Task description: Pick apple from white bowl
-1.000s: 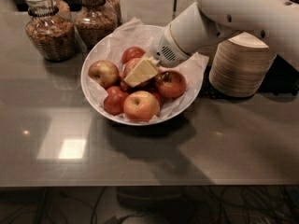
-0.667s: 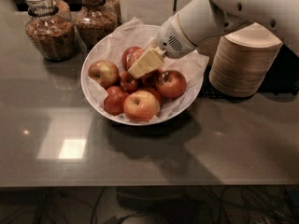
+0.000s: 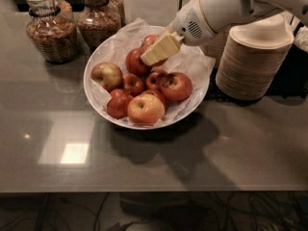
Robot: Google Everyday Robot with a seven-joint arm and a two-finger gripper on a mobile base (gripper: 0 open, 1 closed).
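Observation:
The white bowl (image 3: 87, 88), lined with crumpled white paper, sits on the grey counter and holds several red apples. My gripper (image 3: 158, 50), with cream-coloured fingers, hangs over the back of the bowl, a little above the pile. It is shut on a red apple (image 3: 150, 39) that shows above and below the near finger; no sticker shows on it. A dark-red apple (image 3: 136, 61) lies just left of it. A paler yellow apple (image 3: 107, 75) lies at the bowl's left. A red-and-yellow apple (image 3: 145, 109) lies at the front.
Two glass jars of brown grain (image 3: 50, 30) (image 3: 99, 18) stand behind the bowl on the left. A stack of tan disposable bowls (image 3: 252, 64) stands at the right, close under my arm. The counter's front edge runs along the bottom.
My gripper has risen and moved back and to the right from the middle of the pile, with a red apple between its fingers. Apples it covered before now show.

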